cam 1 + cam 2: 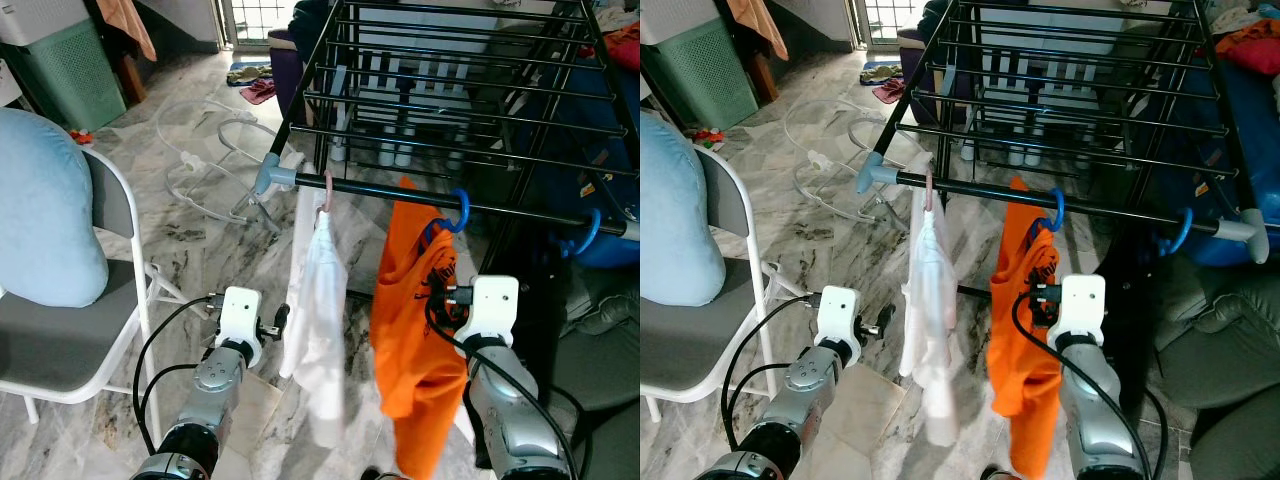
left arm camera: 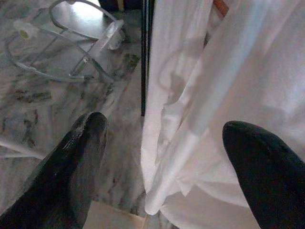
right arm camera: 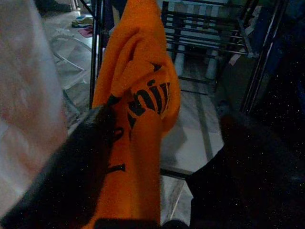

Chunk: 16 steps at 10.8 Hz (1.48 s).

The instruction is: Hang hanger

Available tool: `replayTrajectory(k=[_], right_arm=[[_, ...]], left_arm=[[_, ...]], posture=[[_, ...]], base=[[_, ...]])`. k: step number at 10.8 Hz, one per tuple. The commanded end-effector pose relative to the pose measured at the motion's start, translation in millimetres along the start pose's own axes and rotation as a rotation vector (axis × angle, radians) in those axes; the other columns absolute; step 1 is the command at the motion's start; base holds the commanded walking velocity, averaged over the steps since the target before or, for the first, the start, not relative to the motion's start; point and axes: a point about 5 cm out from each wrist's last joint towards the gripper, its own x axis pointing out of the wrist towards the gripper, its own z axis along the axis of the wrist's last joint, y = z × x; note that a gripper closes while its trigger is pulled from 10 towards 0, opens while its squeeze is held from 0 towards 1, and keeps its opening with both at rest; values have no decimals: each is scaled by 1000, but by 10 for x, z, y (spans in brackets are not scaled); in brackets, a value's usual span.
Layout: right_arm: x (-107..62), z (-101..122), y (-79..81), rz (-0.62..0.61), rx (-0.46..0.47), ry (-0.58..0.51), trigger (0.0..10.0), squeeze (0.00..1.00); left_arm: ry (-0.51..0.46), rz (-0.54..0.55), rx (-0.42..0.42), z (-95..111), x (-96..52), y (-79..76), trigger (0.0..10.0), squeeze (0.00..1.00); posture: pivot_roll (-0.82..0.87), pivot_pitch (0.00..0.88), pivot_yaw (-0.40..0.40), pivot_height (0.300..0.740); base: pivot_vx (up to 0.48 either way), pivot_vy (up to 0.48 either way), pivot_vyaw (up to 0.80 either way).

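Hanger hooks sit on the drying rack's front bar [image 1: 420, 197]: a pink hanger [image 1: 327, 192] carrying a white garment [image 1: 318, 320], then a blue hanger [image 1: 455, 213] holding an orange shirt [image 1: 412, 340]. Your left gripper [image 2: 164, 164] hovers low beside the white garment, fingers [image 2: 78, 164] spread wide, white cloth between them. Your right gripper [image 3: 167, 162] is up against the orange shirt, fingers apart, cloth lying between them.

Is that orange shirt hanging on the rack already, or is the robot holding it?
Hanging. The orange shirt hangs from a blue hanger hook looped over the rack's front bar; the right gripper is open around it.
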Motion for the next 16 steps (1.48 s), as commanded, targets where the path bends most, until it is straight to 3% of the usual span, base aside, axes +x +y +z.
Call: replayTrajectory(k=[1, 4, 15, 16], right_arm=[[-9, 55, 18, -4, 2, -24, 10000, 1000], [-17, 42, 27, -12, 3, -21, 10000, 1000], [-36, 3, 8, -47, 2, -10, 10000, 1000], [-42, -42, 16, -45, 0, 3, 10000, 871]], left_arm=[[6, 28, -5, -19, -17, 52, 10000, 0], [11, 39, 0, -26, -14, 44, 10000, 0], [11, 30, 1, -8, -5, 50, 10000, 0], [23, 26, 6, -27, -8, 48, 10000, 0]], posture=[[-123, 69, 3, 740], [-125, 74, 5, 740], [-130, 81, 22, 740], [-128, 79, 23, 740]], base=[[0, 0, 0], [0, 0, 0], [-309, 0, 0], [-352, 0, 0]])
